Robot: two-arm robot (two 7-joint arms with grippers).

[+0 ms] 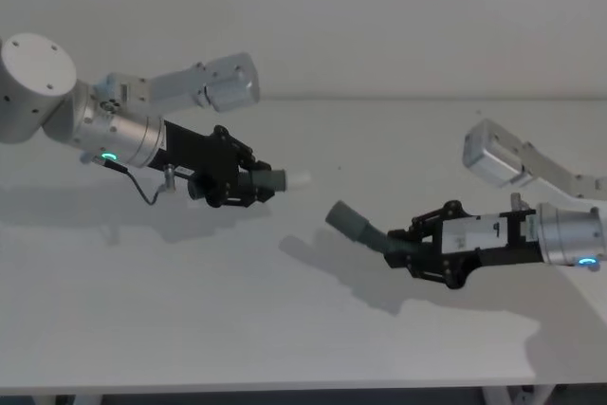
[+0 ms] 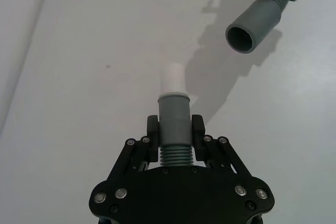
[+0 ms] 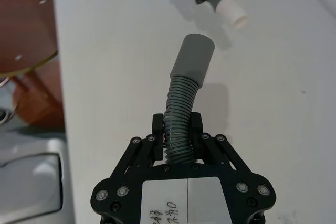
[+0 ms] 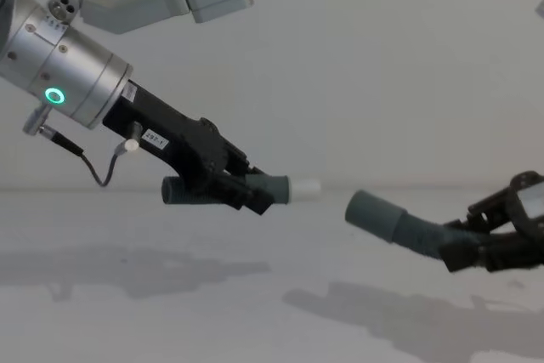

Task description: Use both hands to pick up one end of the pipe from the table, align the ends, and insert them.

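1. L gripper (image 2: 175,127) sits closest to the lens: fingers clamped on the smooth cuff of the first pipe piece (image 2: 174,111), w/ its whitish tip (image 2: 172,80) sticking out past the fingertips.
2. R gripper (image 3: 177,125) is closed on the ribs of the second pipe piece (image 3: 181,100). That piece bends, then ends in the wide cuff (image 3: 193,59).
3. Wide cuff's mouth is round, open & dark inside (L wrist view).
4. Whitish tip is up & to the robot's left of the wide cuff in head view, apart from it, w/ a clear gap btwn them.
5. Chest view: the tip is slightly higher than the wide cuff. First piece lies about level, while the cuff tilts up toward it, so the axes aren't in line.
6. Both pieces are held off the table (image 1: 190,310); shadows (image 1: 322,263) fall on it below the wide cuff & grippers.
7. Room: white surface stretches on every side of the wide cuff; table's front edge (image 1: 285,388) is well away from it.
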